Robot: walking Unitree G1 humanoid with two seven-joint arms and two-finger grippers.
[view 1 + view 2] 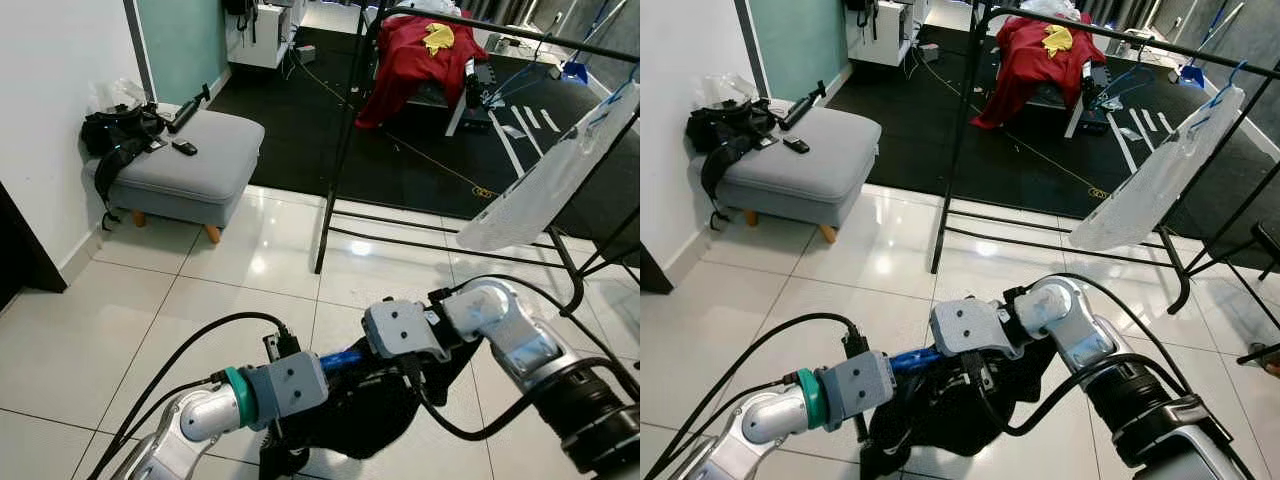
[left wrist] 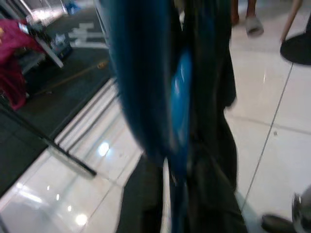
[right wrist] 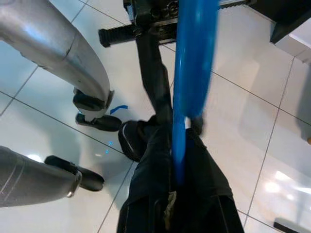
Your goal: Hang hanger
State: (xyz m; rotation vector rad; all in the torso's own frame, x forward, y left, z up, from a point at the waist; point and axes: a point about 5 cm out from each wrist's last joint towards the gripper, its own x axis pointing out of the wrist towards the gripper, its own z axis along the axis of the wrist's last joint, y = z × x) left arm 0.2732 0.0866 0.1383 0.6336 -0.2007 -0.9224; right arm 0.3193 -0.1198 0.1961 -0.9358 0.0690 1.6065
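Note:
A blue hanger (image 1: 341, 359) carrying a black garment (image 1: 372, 408) hangs low in front of me, between my two arms. My left gripper (image 1: 318, 368) comes in from the left and is shut on the hanger's blue bar. My right gripper (image 1: 412, 372) reaches in from the right and is also shut on the hanger, its fingers partly buried in the black cloth. In the right wrist view the blue bar (image 3: 190, 73) runs beside a black finger (image 3: 151, 68), with the garment (image 3: 180, 194) drooping below. The black clothes rack (image 1: 341, 150) stands ahead, its top rail (image 1: 520, 36) at the upper right.
A white garment (image 1: 545, 185) on a blue hanger hangs from the rail at the right. A grey ottoman (image 1: 195, 160) with a black bag (image 1: 118, 135) stands at the left wall. Red clothing (image 1: 412, 58) lies on a chair behind the rack. A person's feet (image 2: 252, 24) stand nearby.

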